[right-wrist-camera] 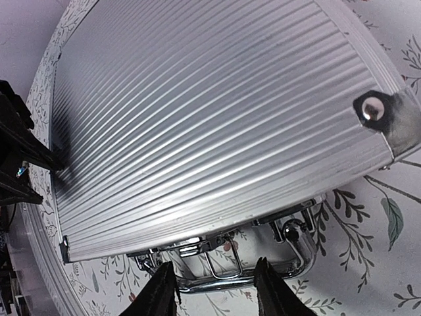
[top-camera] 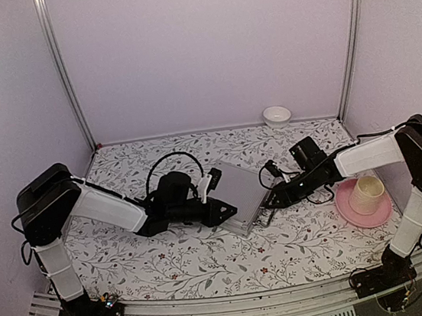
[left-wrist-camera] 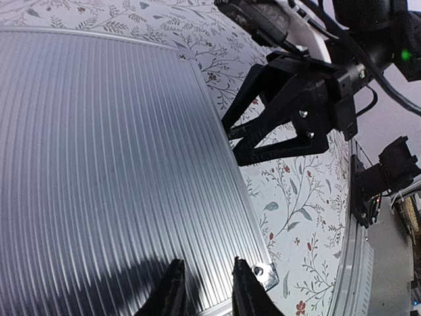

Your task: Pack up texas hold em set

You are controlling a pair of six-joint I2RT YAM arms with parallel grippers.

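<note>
**Flowery table (top-camera: 178,266), case (top-camera: 239,189) shut**

White walls (top-camera: 205,51) stand round the table. The silver case lies flat in the middle with its lid (left-wrist-camera: 99,164) down. No cards, chips or button show anywhere on the table, so they are most likely inside, though no picture can see in. That makes the job look almost done. What may be left is to snap the latches (right-wrist-camera: 194,247) by the handle (right-wrist-camera: 296,260). Whether they are locked cannot be told.

The left claw (left-wrist-camera: 208,262) sits at the case's left edge. Its fingers (left-wrist-camera: 172,289) stand only a little apart, with nothing between them. Their tips rest on or just over the ridged lid.

The right claw (right-wrist-camera: 214,262) is at the other side, low by the shiny handle. Its fingers (right-wrist-camera: 161,293) are about half open. The handle lies just past their tips, and they do not pinch it.

A cup (top-camera: 365,191) on a pink plate (top-camera: 350,214) sits to the right, apart from the case. A small white bowl (top-camera: 276,114) sits by the back wall.
</note>
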